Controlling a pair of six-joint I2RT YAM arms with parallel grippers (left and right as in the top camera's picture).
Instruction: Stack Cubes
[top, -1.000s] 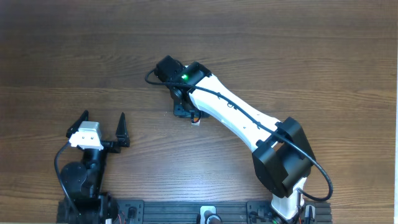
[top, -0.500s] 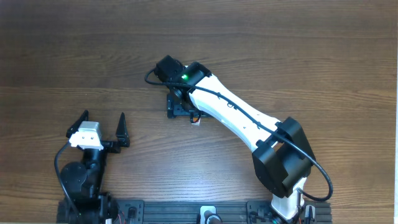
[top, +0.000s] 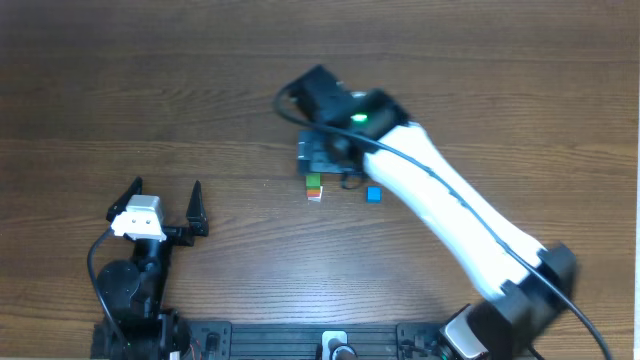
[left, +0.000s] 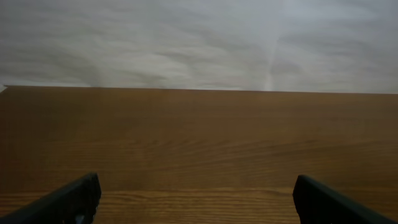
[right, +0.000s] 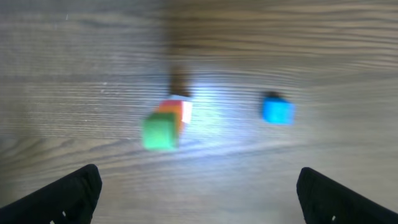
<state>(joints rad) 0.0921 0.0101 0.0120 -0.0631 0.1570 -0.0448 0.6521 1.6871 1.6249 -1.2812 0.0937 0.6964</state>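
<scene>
A small stack of cubes (top: 314, 187) stands mid-table, a green cube (right: 159, 132) on top of an orange one (right: 173, 114), with a white-and-red piece (right: 185, 110) below. One blue cube (top: 374, 194) (right: 277, 111) lies alone on the wood just right of the stack. My right gripper (top: 322, 158) (right: 199, 200) hangs above the stack, open and holding nothing, its fingers spread wide. At the near left my left gripper (top: 165, 197) (left: 199, 200) is held well above bare wood, also open with nothing in it.
The wooden table (top: 120, 90) is bare around the cubes. Its far edge meets a pale wall (left: 199, 43) in the left wrist view. The white right arm (top: 450, 220) slants across the right half of the table.
The right gripper has lifted off the stack and swung right and away, uncovering the green-topped stack and the blue cube. The left arm has stayed still.
</scene>
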